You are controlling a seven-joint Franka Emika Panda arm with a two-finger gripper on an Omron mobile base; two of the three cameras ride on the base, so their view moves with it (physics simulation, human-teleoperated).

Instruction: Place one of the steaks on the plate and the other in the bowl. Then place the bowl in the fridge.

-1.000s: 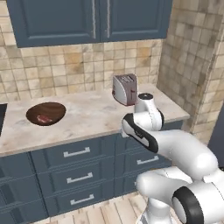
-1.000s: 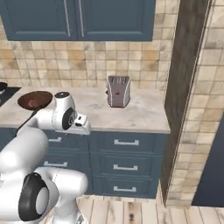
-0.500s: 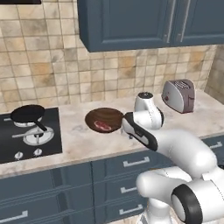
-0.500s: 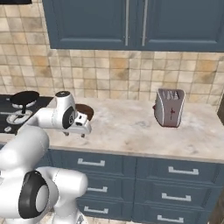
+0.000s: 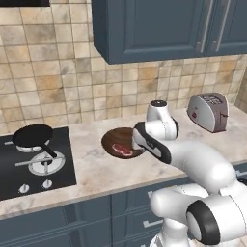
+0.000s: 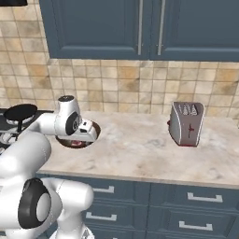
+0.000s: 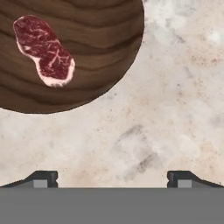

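Seen from the hand, a steak (image 7: pixel 43 50) lies on the plate (image 7: pixel 100 52), beside the released gripper (image 7: pixel 111 177).

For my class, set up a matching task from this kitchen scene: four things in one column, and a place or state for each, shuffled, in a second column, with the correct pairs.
Things:
1. steak
2. frying pan
3. toaster
4. gripper

Places or states:
A. on the hob
B. open, above bare counter
C. lying on the wooden plate
D. standing on the counter by the tiled wall

Pairs: 1-C, 2-A, 3-D, 4-B
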